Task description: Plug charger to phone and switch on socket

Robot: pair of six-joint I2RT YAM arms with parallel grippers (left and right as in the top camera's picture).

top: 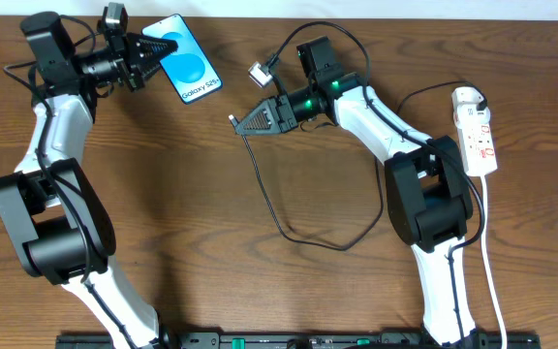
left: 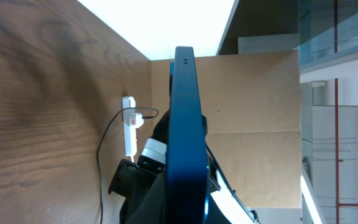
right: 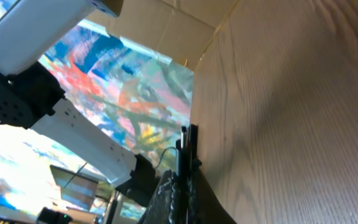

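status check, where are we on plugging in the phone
left gripper shut on phone. right gripper shut on charger tip, short of phone, not plugged. socket untouched. nothing between tip and phone.

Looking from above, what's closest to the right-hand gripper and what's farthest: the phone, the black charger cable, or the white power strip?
1. The charger: its tip is pinched in the right gripper.
2. The phone: to the left and a little further back.
3. The socket: far off on the right side.
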